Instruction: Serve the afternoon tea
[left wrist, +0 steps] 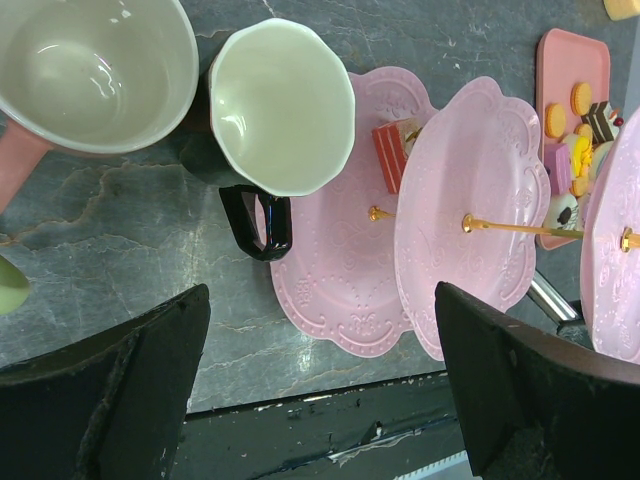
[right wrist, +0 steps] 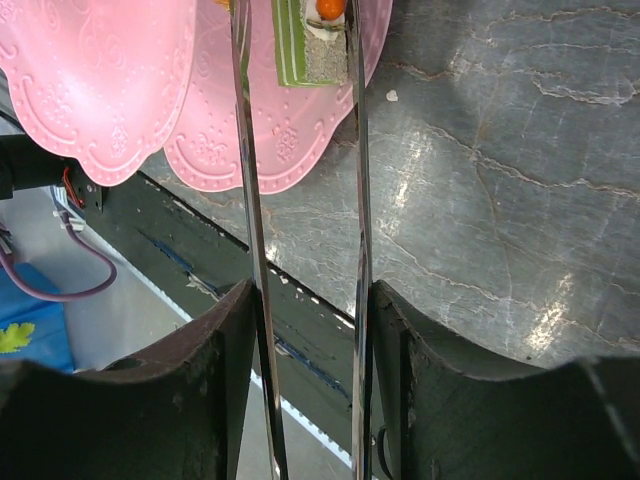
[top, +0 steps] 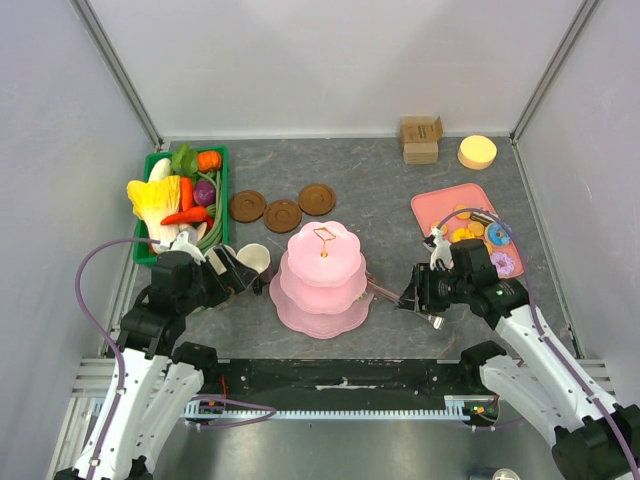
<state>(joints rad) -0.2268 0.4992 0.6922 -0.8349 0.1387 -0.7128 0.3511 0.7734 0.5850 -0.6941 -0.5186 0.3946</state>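
The grey stone-patterned table [top: 400, 180] carries one pink tiered stand [top: 322, 262] at its middle, with three scalloped tiers under a gold loop handle. At the far left stands one green bin [top: 223, 180] heaped with toy vegetables [top: 165, 195]. At the right lies one pink tray [top: 450, 200] holding the small snacks, too crowded to count in full. A purple donut [top: 505, 263] and two orange round biscuits [left wrist: 581, 97] can be made out among them. The left gripper [left wrist: 320, 310] hovers low beside the stand with its two dark fingers [left wrist: 130, 400] spread wide and nothing between them. The right gripper [right wrist: 310, 300] is clamped on one pair of metal tongs [right wrist: 360, 180], which reach to the edge of the stand's bottom tier. Two mugs show plainly in the left wrist view, both upright and empty. A pink mug [left wrist: 95, 70] stands on the table. A dark mug [left wrist: 280, 105] with a white inside is just beside it, at the rim of the bottom tier. A pale green edge at the frame's left cannot be made out. Three brown saucers [top: 282, 215] sit in a row behind the stand, empty and close together. Two cardboard boxes [top: 421, 131] and one yellow disc [top: 477, 152] lie by the back wall. One green cake bit [right wrist: 312, 40] with an orange top rests between the open tong tips on the bottom tier. One red cake bit [left wrist: 395, 150] lies on that same tier.
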